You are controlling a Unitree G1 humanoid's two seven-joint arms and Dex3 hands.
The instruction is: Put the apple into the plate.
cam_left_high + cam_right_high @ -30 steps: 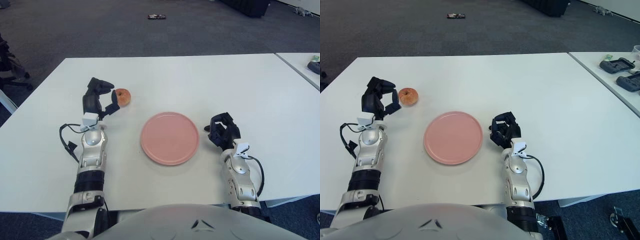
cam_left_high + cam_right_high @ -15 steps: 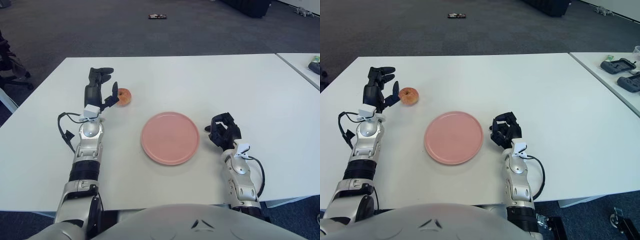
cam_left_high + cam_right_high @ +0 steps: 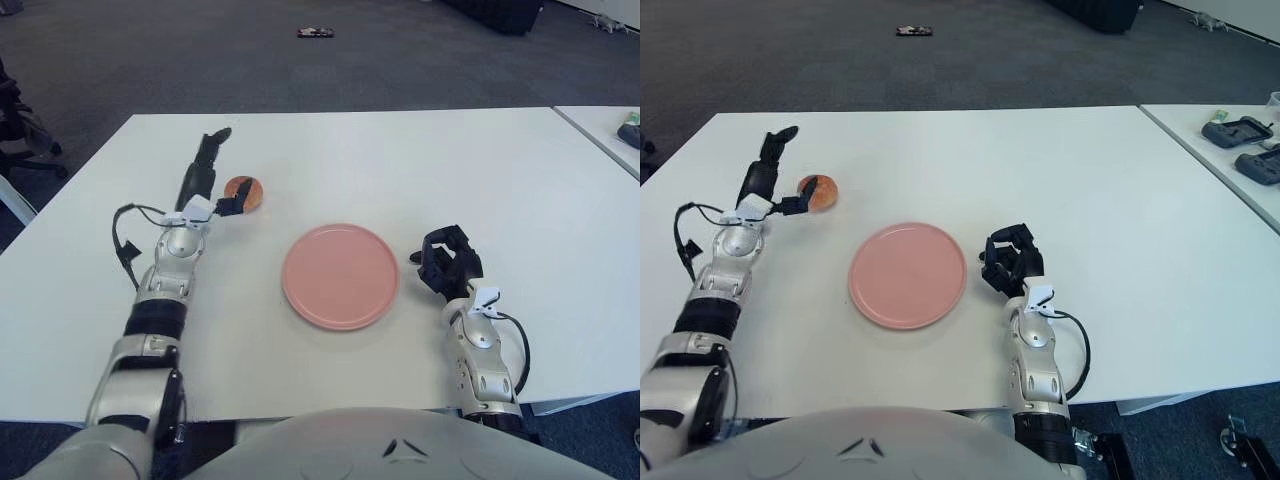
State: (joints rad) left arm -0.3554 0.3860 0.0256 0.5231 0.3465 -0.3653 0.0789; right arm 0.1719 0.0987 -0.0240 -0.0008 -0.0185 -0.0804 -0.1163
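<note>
White tabletop point(image 3: 400, 160) on dark carpet. Apple point(image 3: 246, 190) toward the left edge, well apart from the pink plate point(image 3: 340, 276) at centre. Left hand point(image 3: 205, 180) spread beside the apple, one finger point(image 3: 232, 205) above it, nothing grasped. Right hand point(image 3: 447, 262) clenched just right of the plate.

Pink plate point(image 3: 340, 277), orange-red apple point(image 3: 245, 190)

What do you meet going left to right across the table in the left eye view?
left hand → apple → pink plate → right hand
</note>
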